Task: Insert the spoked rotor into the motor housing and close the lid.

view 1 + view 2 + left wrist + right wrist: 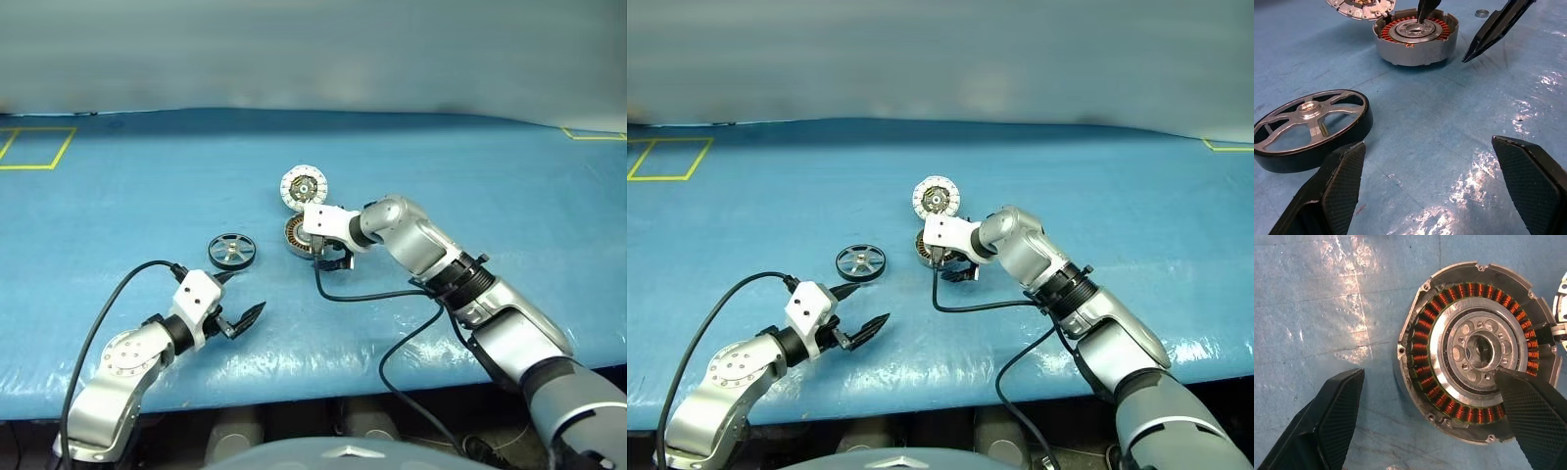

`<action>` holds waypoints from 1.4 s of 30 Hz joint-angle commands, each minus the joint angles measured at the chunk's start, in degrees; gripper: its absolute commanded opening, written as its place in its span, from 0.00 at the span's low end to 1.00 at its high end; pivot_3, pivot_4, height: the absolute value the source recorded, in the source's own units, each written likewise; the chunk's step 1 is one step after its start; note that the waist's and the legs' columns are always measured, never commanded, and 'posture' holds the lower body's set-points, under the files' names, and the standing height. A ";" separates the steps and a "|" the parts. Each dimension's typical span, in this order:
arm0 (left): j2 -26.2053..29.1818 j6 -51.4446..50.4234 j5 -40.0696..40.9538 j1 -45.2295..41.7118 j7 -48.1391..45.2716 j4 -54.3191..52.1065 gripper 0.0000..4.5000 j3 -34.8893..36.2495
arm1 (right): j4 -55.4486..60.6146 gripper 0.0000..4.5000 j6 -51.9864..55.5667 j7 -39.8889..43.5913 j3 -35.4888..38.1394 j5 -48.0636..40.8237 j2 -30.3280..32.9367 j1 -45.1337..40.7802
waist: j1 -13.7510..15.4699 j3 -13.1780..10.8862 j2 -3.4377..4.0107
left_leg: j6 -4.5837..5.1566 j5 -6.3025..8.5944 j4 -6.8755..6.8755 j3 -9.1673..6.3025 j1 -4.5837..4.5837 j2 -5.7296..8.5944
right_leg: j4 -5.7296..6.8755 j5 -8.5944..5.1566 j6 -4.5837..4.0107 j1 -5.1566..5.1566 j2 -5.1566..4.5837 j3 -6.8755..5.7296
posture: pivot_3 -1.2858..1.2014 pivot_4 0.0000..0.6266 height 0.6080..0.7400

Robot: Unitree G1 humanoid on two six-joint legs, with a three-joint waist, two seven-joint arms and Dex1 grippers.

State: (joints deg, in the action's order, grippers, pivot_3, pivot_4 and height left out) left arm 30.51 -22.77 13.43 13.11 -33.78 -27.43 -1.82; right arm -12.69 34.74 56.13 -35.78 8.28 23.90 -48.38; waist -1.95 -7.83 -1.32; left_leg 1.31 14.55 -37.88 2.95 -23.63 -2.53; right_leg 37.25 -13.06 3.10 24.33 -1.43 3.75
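two jaws released, housing unfilled

on the blue bench (118, 215), left gripper (238, 315) spread beside the spoked rotor (232, 251). right gripper (1425, 416) spread over the motor housing (1474, 350), which holds only its windings; lid (303, 186) hinged open behind.

The motor housing (1474, 352), a grey cup ringed with copper windings, sits open on its base. Its white-silver lid (303, 186) lies hinged open just behind it. The black-rimmed spoked rotor (232, 251) lies flat, left of the housing.
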 commanded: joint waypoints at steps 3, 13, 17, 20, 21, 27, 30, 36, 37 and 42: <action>-0.02 1.28 -0.43 -0.44 -0.09 -0.67 1.00 -0.17 | 3.93 1.00 1.73 -2.27 3.54 0.19 -1.50 -0.52 | -0.05 -0.01 0.01 | -0.02 -0.01 -0.01 0.00 -0.02 0.01 | 0.06 0.02 0.04 0.05 0.01 0.00 | 0.52 0.24 1.00; -0.01 1.31 -0.47 -0.82 -0.15 -0.27 1.00 -0.15 | 6.80 1.00 4.06 -1.54 2.31 0.30 -1.88 1.26 | -0.05 0.00 0.01 | -0.02 -0.01 -0.05 0.00 -0.03 0.01 | 0.10 0.02 0.03 0.06 0.00 0.01 | 0.52 0.24 1.00; -0.06 1.32 -0.44 -0.99 -0.11 -0.24 1.00 -0.08 | 4.62 1.00 3.93 -1.27 1.24 0.84 -2.34 1.94 | -0.05 0.00 0.01 | -0.02 -0.01 -0.05 0.00 -0.03 0.01 | 0.10 0.02 0.03 0.06 0.00 0.00 | 0.52 0.24 1.00; -0.15 1.43 -0.38 -0.94 -0.04 -0.32 1.00 0.06 | 0.35 1.00 3.08 -2.49 0.97 1.76 -3.25 1.52 | -0.12 0.00 0.00 | -0.02 -0.01 -0.07 0.01 -0.01 0.01 | 0.15 0.02 0.03 0.06 0.00 0.02 | 0.52 0.24 1.00; -0.17 1.47 -0.35 -0.90 0.00 -0.34 1.00 0.15 | -0.69 1.00 2.80 -2.60 1.02 1.85 -3.50 1.35 | -0.11 0.00 -0.01 | -0.02 -0.01 -0.08 0.02 0.03 0.02 | 0.17 0.01 0.03 0.03 0.00 0.02 | 0.52 0.24 1.00; -0.08 1.56 -0.38 -0.76 0.11 -0.29 1.00 0.35 | -2.74 0.86 1.96 -1.52 1.13 2.02 -4.26 0.47 | 0.04 0.00 0.00 | -0.07 -0.04 -0.24 0.02 0.07 0.03 | 0.47 -0.06 -0.10 0.05 0.00 0.01 | 0.52 0.24 1.00; -0.11 1.52 -0.43 -0.78 0.13 -0.27 1.00 0.35 | -1.58 0.65 2.66 -0.62 0.80 1.93 -4.13 0.66 | 0.05 0.00 -0.01 | -0.09 -0.06 -0.27 0.01 0.08 0.03 | 0.54 -0.07 -0.10 0.05 0.00 0.01 | 0.52 0.24 1.00; -0.50 1.69 -0.35 -0.64 0.45 -0.56 1.00 0.95 | 4.86 0.42 9.46 -0.33 0.48 1.40 -4.59 3.48 | -0.08 0.01 -0.02 | -0.09 -0.07 -0.25 -0.02 0.10 0.02 | 0.56 -0.06 -0.09 0.07 0.01 0.02 | 0.52 0.24 1.00; -0.49 1.70 -0.37 -0.57 0.44 -0.63 1.00 1.04 | 6.79 0.41 11.83 -0.77 0.80 0.80 -5.25 4.50 | -0.08 0.02 -0.03 | -0.09 -0.06 -0.24 -0.03 0.09 0.01 | 0.57 -0.06 -0.09 0.07 0.02 0.01 | 0.52 0.24 1.00; -0.52 1.76 -0.48 -0.22 0.47 -0.85 1.00 1.24 | 16.34 0.41 22.45 -3.15 0.71 -0.60 -7.44 9.83 | -0.13 0.06 -0.05 | -0.09 -0.06 -0.15 -0.06 0.09 0.00 | 0.56 -0.04 -0.04 0.10 0.04 -0.02 | 0.52 0.24 1.00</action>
State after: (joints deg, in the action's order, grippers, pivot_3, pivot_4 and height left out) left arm 29.89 -22.00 12.86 12.74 -33.48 -27.11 -1.52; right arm 1.21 52.72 52.52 -33.29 9.90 17.29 -40.88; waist -2.08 -7.76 -1.37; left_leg 1.21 14.48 -38.02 2.89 -23.53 -2.54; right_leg 37.81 -13.11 3.05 24.43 -1.40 3.74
